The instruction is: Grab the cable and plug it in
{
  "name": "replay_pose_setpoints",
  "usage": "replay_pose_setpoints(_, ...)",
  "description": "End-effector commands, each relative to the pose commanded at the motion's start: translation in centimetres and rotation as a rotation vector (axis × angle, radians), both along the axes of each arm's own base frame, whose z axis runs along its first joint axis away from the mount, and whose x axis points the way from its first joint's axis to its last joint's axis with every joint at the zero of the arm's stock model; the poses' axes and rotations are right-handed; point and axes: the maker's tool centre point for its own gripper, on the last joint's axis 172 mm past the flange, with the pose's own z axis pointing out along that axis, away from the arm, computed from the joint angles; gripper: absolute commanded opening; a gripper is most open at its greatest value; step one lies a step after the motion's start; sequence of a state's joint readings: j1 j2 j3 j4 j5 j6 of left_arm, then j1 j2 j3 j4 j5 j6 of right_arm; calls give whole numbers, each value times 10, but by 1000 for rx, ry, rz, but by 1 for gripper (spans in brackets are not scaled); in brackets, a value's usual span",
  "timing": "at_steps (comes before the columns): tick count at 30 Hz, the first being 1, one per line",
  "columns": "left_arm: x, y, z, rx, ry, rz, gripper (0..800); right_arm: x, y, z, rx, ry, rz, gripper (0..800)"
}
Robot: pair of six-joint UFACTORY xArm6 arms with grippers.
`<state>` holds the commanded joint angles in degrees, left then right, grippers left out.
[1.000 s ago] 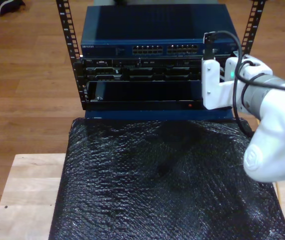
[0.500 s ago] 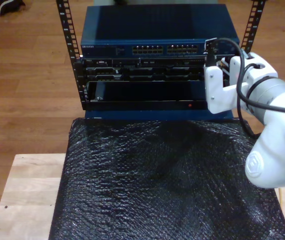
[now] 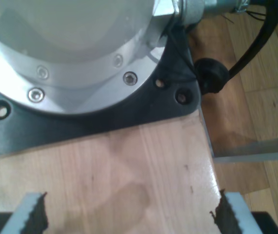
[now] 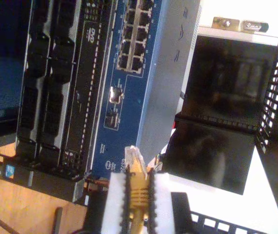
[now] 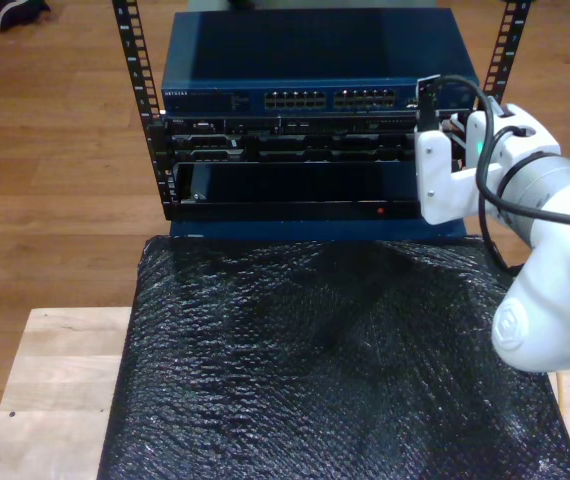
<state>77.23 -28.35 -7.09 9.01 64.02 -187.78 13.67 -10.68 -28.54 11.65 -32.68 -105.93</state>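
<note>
My second gripper point(image 4: 138, 195) is clamped on the cable point(image 4: 137, 187), its white pads point(image 4: 117, 197) pressing each side of the yellow boot. The clear plug point(image 4: 133, 155) pokes out just short of the blue switch point(image 4: 124, 87), whose block of ports point(image 4: 134, 34) is well beyond the plug. A black rack unit point(image 4: 56, 83) adjoins the switch.

Exterior view high, facing rack point(image 5: 305, 100); second wrist view close on it.

One cable point(image 4: 138, 187), one blue switch point(image 5: 310, 62), one black mat point(image 5: 335, 370).
</note>
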Motion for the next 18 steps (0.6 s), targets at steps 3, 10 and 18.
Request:
replay_pose_setpoints(3, 0, 0, 0, 0, 0, 0, 800, 5, 0, -7, -2, 11, -3, 0)
replay_pose_setpoints(10, 0, 0, 0, 0, 0, 0, 800, 29, 3, 7, 13, -58, -17, 0)
replay_pose_setpoints(18, 0, 0, 0, 0, 0, 0, 800, 36, 3, 15, 84, -123, -47, 0)
